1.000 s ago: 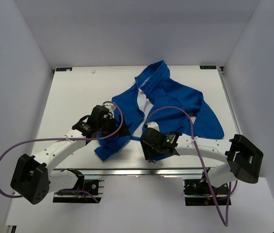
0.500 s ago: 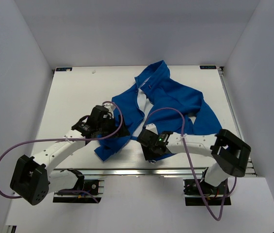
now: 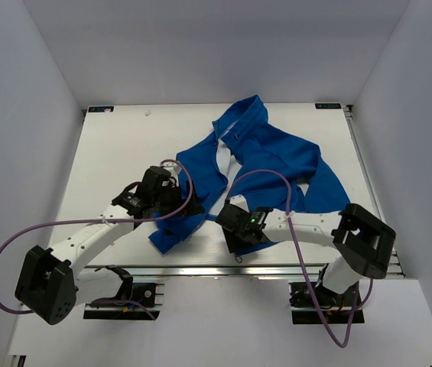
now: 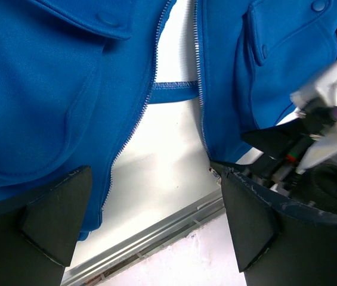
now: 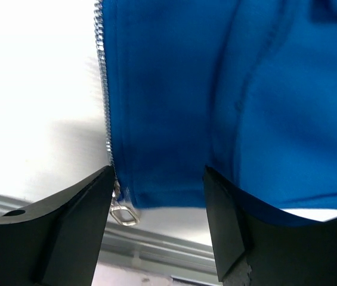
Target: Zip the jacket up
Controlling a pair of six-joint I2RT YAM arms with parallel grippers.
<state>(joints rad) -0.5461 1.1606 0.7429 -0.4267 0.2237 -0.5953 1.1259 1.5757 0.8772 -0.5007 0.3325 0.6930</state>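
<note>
The blue jacket (image 3: 265, 160) lies unzipped on the white table, collar far, hem near. My left gripper (image 3: 179, 205) is open above the left front panel's lower edge. In the left wrist view it (image 4: 156, 173) hangs over the gap between the two zipper edges (image 4: 133, 122), with white table showing between. My right gripper (image 3: 235, 232) is open at the right panel's bottom corner. In the right wrist view it (image 5: 156, 173) straddles the blue hem; the zipper teeth (image 5: 104, 89) run down beside the left finger (image 5: 67, 226), and the metal zipper pull (image 5: 124, 212) hangs below the hem.
The table's near metal edge rail (image 4: 156, 232) runs just below both grippers. Purple cables (image 3: 277, 174) loop over the jacket. White walls enclose the table. The right gripper shows in the left wrist view (image 4: 311, 137), close on the right.
The right arm swung its elbow in and its gripper shifted slightly left and nearer, onto the hem corner. The left arm and the jacket have barely moved.
</note>
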